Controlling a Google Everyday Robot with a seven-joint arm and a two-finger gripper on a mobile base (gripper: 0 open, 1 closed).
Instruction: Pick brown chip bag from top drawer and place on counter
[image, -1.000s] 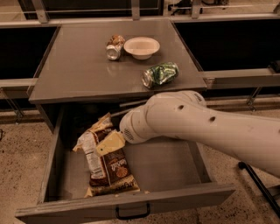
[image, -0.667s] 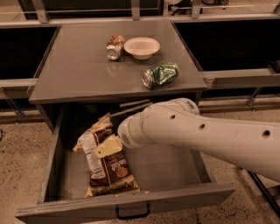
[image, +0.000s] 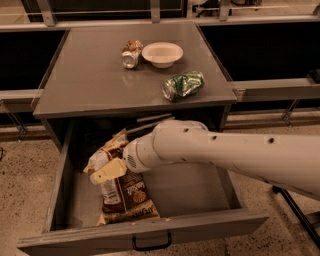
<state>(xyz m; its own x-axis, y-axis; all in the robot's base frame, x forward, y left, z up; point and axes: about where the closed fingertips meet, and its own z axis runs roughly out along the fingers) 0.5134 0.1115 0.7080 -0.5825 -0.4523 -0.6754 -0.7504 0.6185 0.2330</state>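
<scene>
Reaching into the open top drawer (image: 56, 192) with the gripper (image: 107, 171), low over the upper, crumpled end of the brown chip bag (image: 127, 195). Cannot tell whether set wide, set narrow or clamped on the bag.

Progress, judged as early:
- Done: drawer pulled out; gripper brought to the bag.
- Not yet done: bag lifted; bag placed.
- Remaining: secure the bag, raise it clear of the drawer walls, carry it to the counter (image: 90, 80), release it apart from the items there.

Drawer contents: the bag only, lying flat, left of centre, lower end near the drawer front.

Counter contents: white bowl (image: 162, 53), nothing visible inside; crushed can (image: 132, 54) just beside it; crushed green can (image: 183, 85) nearer the front edge, apart from both.
</scene>
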